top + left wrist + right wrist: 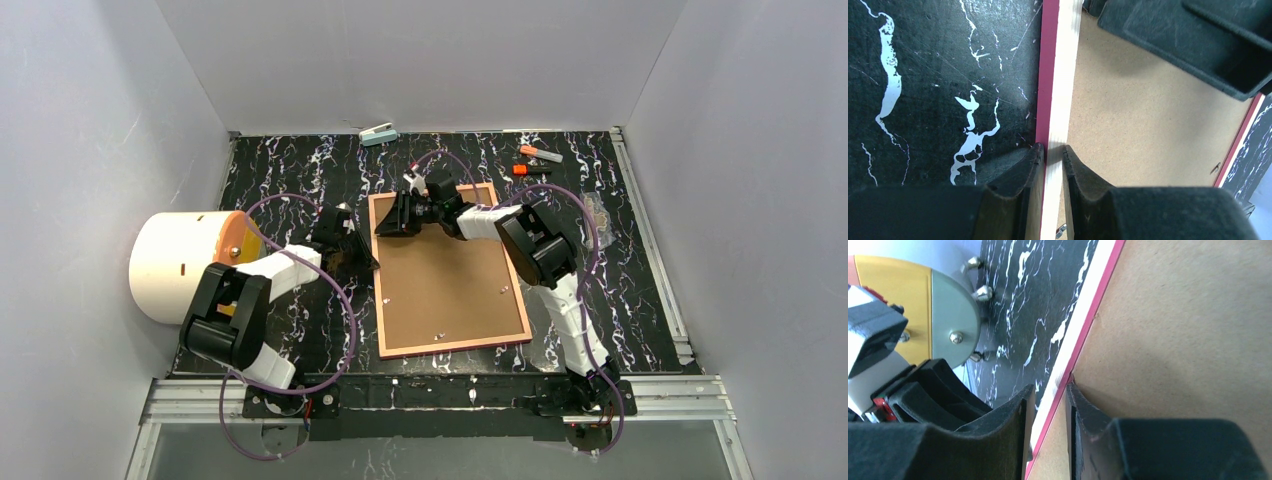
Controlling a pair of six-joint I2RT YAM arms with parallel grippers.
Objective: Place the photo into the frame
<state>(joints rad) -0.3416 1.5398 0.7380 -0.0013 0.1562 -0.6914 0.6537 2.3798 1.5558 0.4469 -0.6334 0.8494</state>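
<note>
Now only the left gripper clamps the rim of the thin, pink-edged, pale-wood picture frame (455,346).
It lies back-up in the middle of the black, white-veined table (290,180), with a brown cardboard backing board (450,275) filling it. The left gripper (1053,150) pinches the frame's left rail, one finger on either side. The right gripper (1050,387) is part open around the rim near the far-left corner.

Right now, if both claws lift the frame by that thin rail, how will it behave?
Probably stiff: the frame has straight wood-coloured rails. Likely light for its size: thin rails round a flat backing board. With the left claw and right claw both along one side, it may sag or twist out.
</note>
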